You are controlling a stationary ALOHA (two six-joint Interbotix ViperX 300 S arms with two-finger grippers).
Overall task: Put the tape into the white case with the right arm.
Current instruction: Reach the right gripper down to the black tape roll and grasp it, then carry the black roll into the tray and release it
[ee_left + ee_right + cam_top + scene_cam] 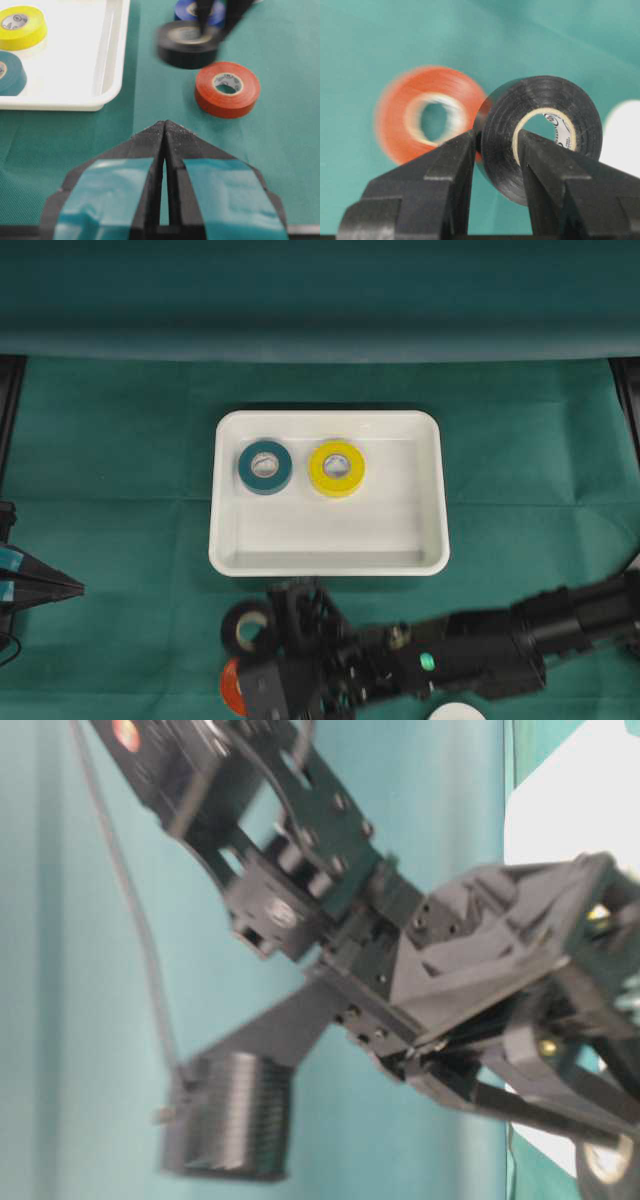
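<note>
Black tape roll point(535, 135) clamped in the right gripper point(495, 150): one finger point(445, 170) against the outer wall, the other point(545, 165) through the core, pinching one side of the ring. Lifted off the green cloth point(120, 440), seen from overhead point(248, 626) just beyond the white case point(328, 562) at its 7 o'clock corner, not yet over the rim. Red roll point(427, 112) lying flat on the cloth, at 7 o'clock from the black one in the overhead view. Blue roll point(195, 10) glimpsed behind the black one in the left wrist view. Inside the case, teal roll point(265, 466) and yellow roll point(337, 468) side by side along the far wall, yellow at 3 o'clock of teal. Left gripper point(164, 131) parked at the 9 o'clock edge of the table, blue-banded fingers pressed together, holding nothing.
</note>
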